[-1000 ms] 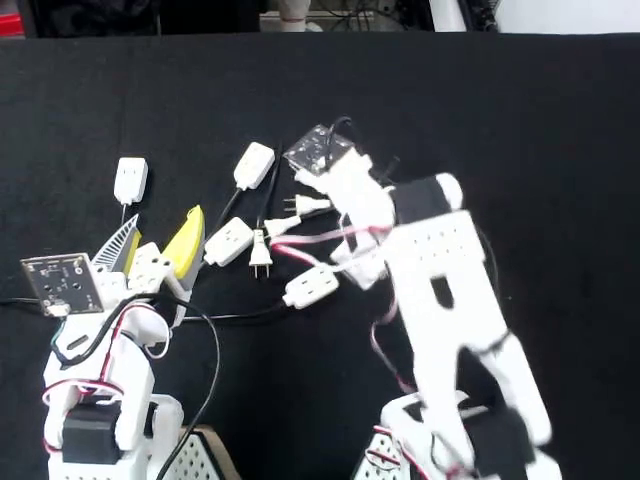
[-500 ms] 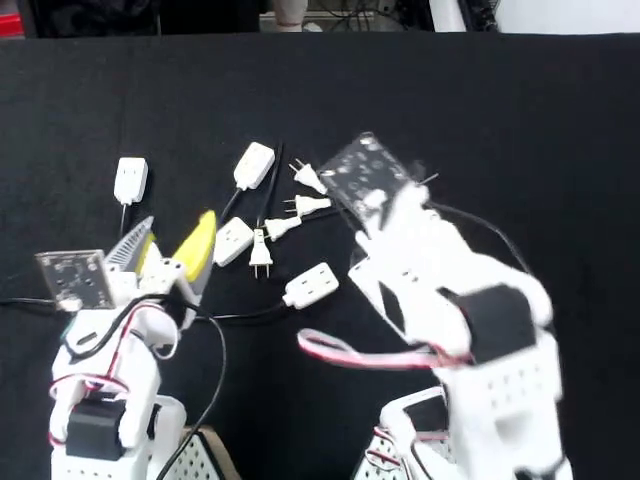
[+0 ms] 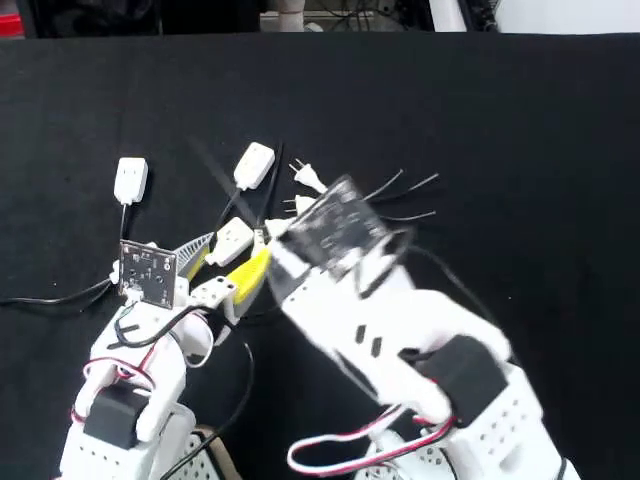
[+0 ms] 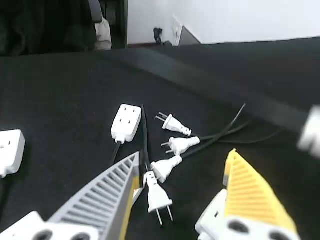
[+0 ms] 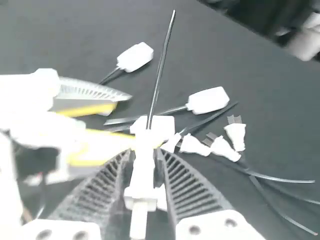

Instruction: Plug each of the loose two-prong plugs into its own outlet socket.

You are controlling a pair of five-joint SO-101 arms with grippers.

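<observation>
Now, your left pincer (image 4: 182,156): spread wide, low over the plugs (image 4: 179,145).
Your right pincer (image 5: 145,151): pinching a plug (image 5: 151,128), leaning leftward.

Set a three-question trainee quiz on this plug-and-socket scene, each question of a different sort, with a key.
1. How many loose plugs lie in the left wrist view?
2. True or false: the left gripper holds one of them.
3. The outlet socket next to them has: A a plug in it; B nothing plugged in; C a gripper on it.
Key: 1 four; 2 false; 3 B.
</observation>
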